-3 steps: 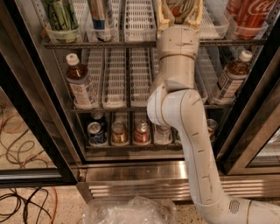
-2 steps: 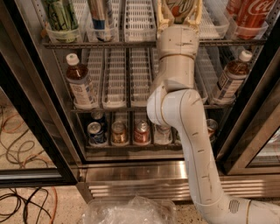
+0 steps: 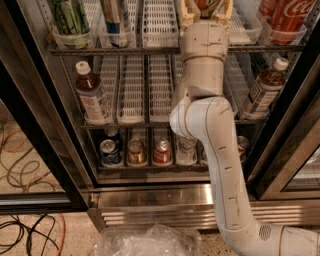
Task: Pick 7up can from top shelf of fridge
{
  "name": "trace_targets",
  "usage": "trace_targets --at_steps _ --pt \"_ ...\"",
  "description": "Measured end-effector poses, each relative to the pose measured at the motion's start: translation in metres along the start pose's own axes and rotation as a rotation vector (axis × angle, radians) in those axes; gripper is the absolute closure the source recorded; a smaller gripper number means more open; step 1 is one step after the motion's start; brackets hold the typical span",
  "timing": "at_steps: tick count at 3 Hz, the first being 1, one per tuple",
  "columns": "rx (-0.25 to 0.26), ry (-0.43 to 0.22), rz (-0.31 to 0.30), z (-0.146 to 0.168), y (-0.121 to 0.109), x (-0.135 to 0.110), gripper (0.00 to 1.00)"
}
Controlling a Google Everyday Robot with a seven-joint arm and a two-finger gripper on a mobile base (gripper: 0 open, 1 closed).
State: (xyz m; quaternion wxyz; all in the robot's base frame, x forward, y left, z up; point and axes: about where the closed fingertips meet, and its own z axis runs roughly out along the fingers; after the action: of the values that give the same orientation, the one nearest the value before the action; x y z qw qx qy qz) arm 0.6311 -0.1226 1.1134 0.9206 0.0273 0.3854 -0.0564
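Note:
My gripper (image 3: 206,11) is up at the top shelf (image 3: 160,50) of the fridge (image 3: 165,202), at the top edge of the view, with my white arm (image 3: 210,120) rising in front of the shelves. It sits around the lower part of a can (image 3: 207,4) with white and orange-red marks. This looks like the 7up can, but most of it is cut off by the frame edge.
On the top shelf a dark green can (image 3: 70,17) and a blue-silver can (image 3: 116,17) stand left, a red Coca-Cola can (image 3: 291,15) right. Brown bottles (image 3: 92,95) (image 3: 262,90) are on the middle rack, small cans (image 3: 135,151) below. A plastic bag (image 3: 150,242) and cables (image 3: 22,232) lie on the floor.

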Motion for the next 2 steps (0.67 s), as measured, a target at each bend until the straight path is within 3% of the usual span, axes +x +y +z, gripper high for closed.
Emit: trace_targets --at_steps 2 --pt "-0.012 -0.066 -0.009 0.0043 0.0 -0.0163 1.0"
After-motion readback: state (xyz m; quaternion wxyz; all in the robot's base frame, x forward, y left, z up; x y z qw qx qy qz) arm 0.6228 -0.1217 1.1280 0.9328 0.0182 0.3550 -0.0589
